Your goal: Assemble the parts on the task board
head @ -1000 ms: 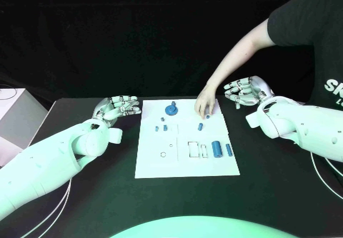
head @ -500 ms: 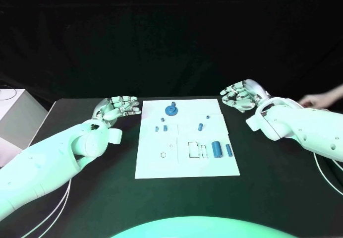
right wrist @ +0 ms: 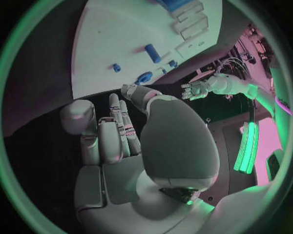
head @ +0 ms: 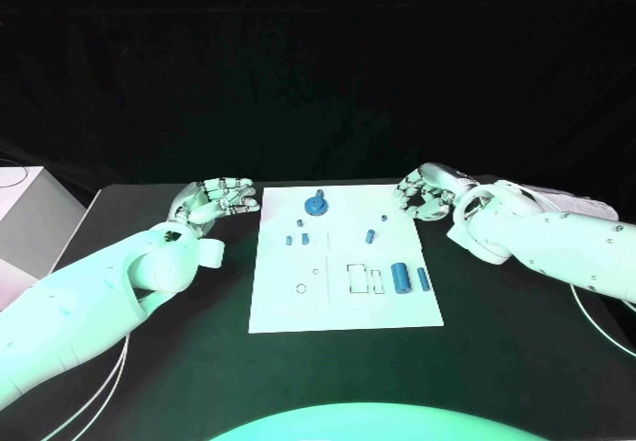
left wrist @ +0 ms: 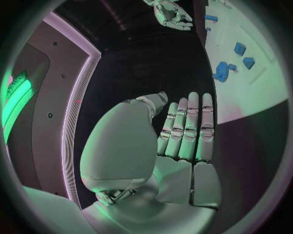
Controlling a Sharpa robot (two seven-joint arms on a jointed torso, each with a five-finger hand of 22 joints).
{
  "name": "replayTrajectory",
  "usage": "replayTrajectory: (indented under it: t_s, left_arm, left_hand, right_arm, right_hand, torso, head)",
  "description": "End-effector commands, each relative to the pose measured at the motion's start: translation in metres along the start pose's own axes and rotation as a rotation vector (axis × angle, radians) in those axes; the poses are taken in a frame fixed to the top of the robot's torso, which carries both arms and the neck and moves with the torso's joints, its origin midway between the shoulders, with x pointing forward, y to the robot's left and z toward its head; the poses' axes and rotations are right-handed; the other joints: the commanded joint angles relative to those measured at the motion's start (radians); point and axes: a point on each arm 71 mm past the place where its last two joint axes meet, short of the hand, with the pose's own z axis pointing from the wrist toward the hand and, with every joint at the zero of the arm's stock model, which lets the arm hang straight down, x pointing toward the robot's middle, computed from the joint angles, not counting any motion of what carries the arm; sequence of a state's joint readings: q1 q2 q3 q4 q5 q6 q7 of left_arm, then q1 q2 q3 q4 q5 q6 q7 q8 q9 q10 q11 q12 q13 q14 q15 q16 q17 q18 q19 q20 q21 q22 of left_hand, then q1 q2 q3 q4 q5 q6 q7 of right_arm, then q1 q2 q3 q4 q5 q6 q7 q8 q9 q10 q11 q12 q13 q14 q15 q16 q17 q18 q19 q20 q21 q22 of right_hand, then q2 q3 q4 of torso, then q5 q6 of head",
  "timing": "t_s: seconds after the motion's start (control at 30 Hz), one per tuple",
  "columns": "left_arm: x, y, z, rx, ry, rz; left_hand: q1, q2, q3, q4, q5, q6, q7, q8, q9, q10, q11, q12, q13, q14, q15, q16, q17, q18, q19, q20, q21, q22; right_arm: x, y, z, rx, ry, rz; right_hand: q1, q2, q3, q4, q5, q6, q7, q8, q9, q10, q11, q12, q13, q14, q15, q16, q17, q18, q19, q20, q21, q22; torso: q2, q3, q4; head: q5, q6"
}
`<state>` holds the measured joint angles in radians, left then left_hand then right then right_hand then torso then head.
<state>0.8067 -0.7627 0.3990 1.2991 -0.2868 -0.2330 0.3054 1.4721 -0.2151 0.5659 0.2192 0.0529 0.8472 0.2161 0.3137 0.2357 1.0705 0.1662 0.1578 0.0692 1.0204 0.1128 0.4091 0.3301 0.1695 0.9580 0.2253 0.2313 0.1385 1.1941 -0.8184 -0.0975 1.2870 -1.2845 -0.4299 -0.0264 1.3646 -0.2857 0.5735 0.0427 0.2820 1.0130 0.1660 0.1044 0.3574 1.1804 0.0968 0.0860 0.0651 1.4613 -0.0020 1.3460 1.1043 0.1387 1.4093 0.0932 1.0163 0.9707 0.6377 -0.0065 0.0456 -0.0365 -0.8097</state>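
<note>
The white task board (head: 345, 303) lies mid-table. A blue round part with a knob (head: 317, 203) sits near its far edge, with several small blue parts (head: 305, 238) below it and two blue cylinders (head: 401, 274) beside outlined slots at the right. My left hand (head: 219, 197) hovers off the board's far left corner, holding nothing; in the left wrist view its fingers (left wrist: 186, 131) lie straight beside the board (left wrist: 250, 92). My right hand (head: 426, 191) hangs at the far right corner, empty, its fingers (right wrist: 116, 126) curled near the board (right wrist: 122, 29).
A white box (head: 27, 220) stands at the table's left edge. Black table (head: 530, 349) surrounds the board on every side. The left wrist view catches my right hand (left wrist: 171, 13) across the board, and the right wrist view shows my left hand (right wrist: 198, 88).
The person's arm that reached onto the board's far right part has withdrawn out of view. My right hand has shifted left, closer to the board's corner. The left hand stayed put.
</note>
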Motion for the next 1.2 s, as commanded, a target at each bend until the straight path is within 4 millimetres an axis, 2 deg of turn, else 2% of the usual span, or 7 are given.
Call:
replayTrajectory:
  t_s: [0.03, 0.1, 0.33, 0.47, 0.83, 1.0, 1.2]
  left_arm:
    - [0.001, -0.004, 0.0, 0.023, 0.005, 0.001]
    - [0.001, -0.006, 0.0, 0.025, 0.006, 0.001]
    - [0.002, -0.015, -0.002, 0.042, 0.018, 0.005]
    - [0.002, -0.02, -0.003, 0.051, 0.023, 0.009]
    - [0.007, -0.03, -0.006, 0.07, 0.041, 0.012]
    - [0.008, -0.032, -0.006, 0.073, 0.048, 0.013]
    - [0.008, -0.033, -0.007, 0.075, 0.05, 0.015]
  left_hand:
    - [0.008, 0.0, 0.002, -0.004, 0.001, 0.001, 0.017, 0.003, 0.001, 0.004, -0.001, 0.005, 0.0, -0.002, -0.003, 0.004, 0.001, 0.013, 0.007, 0.0, 0.006, -0.001]
    - [0.008, 0.0, 0.002, -0.004, 0.001, 0.001, 0.017, 0.003, 0.001, 0.004, -0.001, 0.005, 0.0, -0.002, -0.003, 0.004, 0.001, 0.013, 0.007, 0.0, 0.006, -0.001]
    - [0.007, -0.001, 0.001, -0.004, 0.001, 0.0, 0.018, 0.004, 0.0, 0.003, -0.001, 0.005, 0.0, -0.003, -0.002, 0.005, 0.002, 0.013, 0.007, 0.0, 0.006, -0.001]
    - [0.007, -0.001, 0.001, -0.004, 0.001, 0.0, 0.018, 0.004, 0.0, 0.003, -0.001, 0.005, 0.0, -0.003, -0.002, 0.005, 0.002, 0.013, 0.007, 0.0, 0.006, -0.001]
    - [0.005, -0.002, 0.001, -0.003, 0.001, -0.002, 0.018, 0.005, 0.0, 0.002, 0.0, 0.005, -0.001, -0.004, -0.002, 0.006, 0.003, 0.012, 0.007, 0.0, 0.005, -0.001]
    - [0.005, -0.002, 0.001, -0.003, 0.001, -0.002, 0.018, 0.005, 0.0, 0.002, 0.0, 0.005, -0.001, -0.004, -0.002, 0.006, 0.003, 0.012, 0.007, 0.0, 0.005, -0.001]
    - [0.005, -0.002, 0.001, -0.003, 0.001, -0.002, 0.018, 0.005, 0.0, 0.002, 0.0, 0.005, -0.001, -0.004, -0.002, 0.006, 0.003, 0.012, 0.007, 0.0, 0.005, -0.001]
  right_arm:
    - [0.006, 0.004, 0.004, 0.022, 0.068, -0.207]
    - [0.008, 0.007, 0.006, 0.022, 0.083, -0.238]
    - [0.013, 0.016, 0.011, 0.011, 0.123, -0.291]
    - [0.015, 0.02, 0.014, 0.005, 0.136, -0.301]
    - [0.02, 0.025, 0.026, 0.005, 0.152, -0.317]
    - [0.023, 0.028, 0.029, 0.001, 0.162, -0.319]
    - [0.027, 0.028, 0.031, 0.003, 0.182, -0.32]
  right_hand:
    - [-0.011, -0.001, -0.01, -0.001, -0.007, 0.002, 0.002, 0.005, -0.001, -0.014, 0.001, -0.008, -0.001, 0.028, 0.006, 0.007, 0.003, -0.018, 0.006, 0.002, 0.004, 0.002]
    - [-0.012, -0.002, -0.012, -0.002, -0.008, 0.002, 0.001, 0.005, -0.002, -0.017, 0.001, -0.009, -0.001, 0.028, 0.006, 0.008, 0.003, -0.018, 0.006, 0.002, 0.005, 0.003]
    - [-0.016, -0.005, -0.05, -0.008, -0.014, -0.01, 0.0, 0.0, -0.007, -0.048, 0.004, -0.019, 0.001, 0.026, 0.009, 0.012, 0.004, -0.018, 0.005, 0.006, 0.005, 0.005]
    - [-0.014, -0.003, -0.066, -0.009, -0.011, -0.015, -0.001, -0.003, -0.01, -0.057, 0.004, -0.019, 0.001, 0.025, 0.01, 0.013, 0.004, -0.018, 0.004, 0.007, 0.003, 0.005]
    - [-0.008, 0.005, -0.075, -0.008, -0.009, -0.014, 0.0, -0.002, -0.011, -0.067, 0.005, -0.019, 0.001, 0.025, 0.011, 0.015, 0.007, -0.019, 0.007, 0.009, 0.01, 0.013]
    - [-0.002, 0.016, -0.072, -0.003, -0.008, -0.007, -0.007, 0.001, -0.012, -0.061, 0.002, -0.014, 0.002, 0.028, 0.01, 0.022, 0.016, -0.021, 0.011, 0.009, 0.021, 0.024]
    - [0.003, 0.024, -0.063, 0.002, -0.007, 0.002, -0.011, 0.006, -0.012, -0.054, -0.002, -0.009, 0.002, 0.029, 0.007, 0.025, 0.02, -0.022, 0.014, 0.008, 0.028, 0.032]
  torso:
    - [0.004, -0.0014, 0.0029]
    - [0.005, -0.0021, 0.0043]
    - [0.006, -0.0004, 0.0088]
    - [0.005, -0.0007, 0.0067]
    - [0.006, -0.0009, 0.0074]
    - [0.007, -0.0022, 0.0077]
    - [0.007, -0.0018, 0.0062]
  head:
    - [-0.004, 0.001]
    - [-0.005, 0.003]
    - [-0.006, 0.004]
    - [-0.008, 0.006]
    - [-0.014, 0.007]
    - [-0.015, 0.005]
    - [-0.015, 0.002]
